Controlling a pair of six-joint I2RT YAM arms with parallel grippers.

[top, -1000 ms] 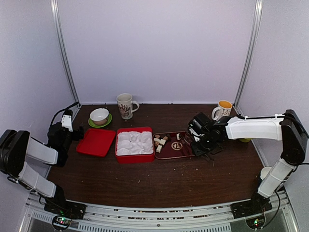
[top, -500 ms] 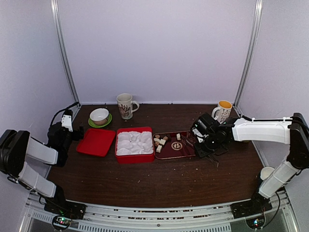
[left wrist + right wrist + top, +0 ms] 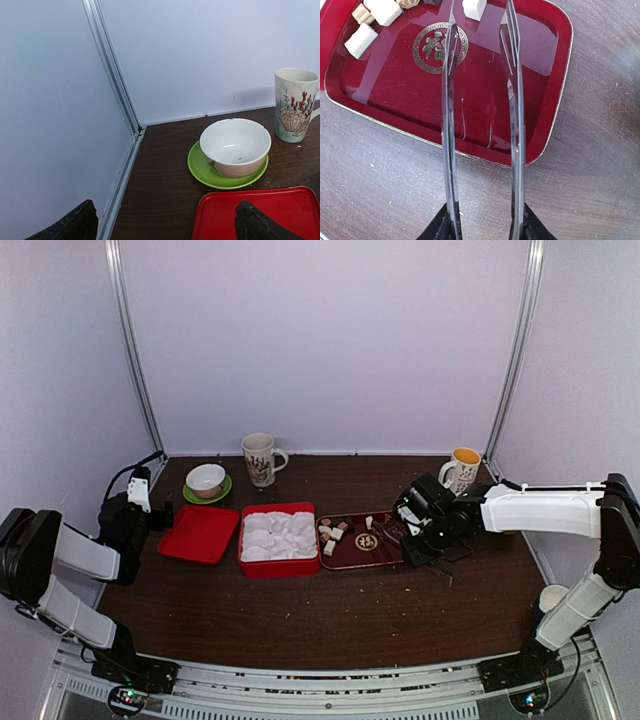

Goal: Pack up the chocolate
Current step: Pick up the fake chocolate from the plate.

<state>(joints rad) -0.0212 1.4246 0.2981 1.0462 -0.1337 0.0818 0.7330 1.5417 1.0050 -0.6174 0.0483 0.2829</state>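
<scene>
Open counter [image 3: 330, 615] runs along the whole near side. Across the middle, a red lid [image 3: 200, 533], red box [image 3: 262, 565] and dark red tray [image 3: 355, 556] lie close side by side. Behind them stand a bowl [image 3: 206, 480] on a saucer [image 3: 222, 494], a shell mug [image 3: 259, 458] and a yellow-lined mug [image 3: 462, 468], with bare wood between the mugs. Chocolate [image 3: 332, 534] crowds the tray's left end. Its right half lies bare under clear tongs [image 3: 514, 90] held by the right gripper [image 3: 485, 227].

We lose the tips of the clear plastic tongs [image 3: 515, 110] off the top edge; cream-white chocolate cubes [image 3: 384, 9] far across the dark red glossy tray [image 3: 540, 65] are cropped.
</scene>
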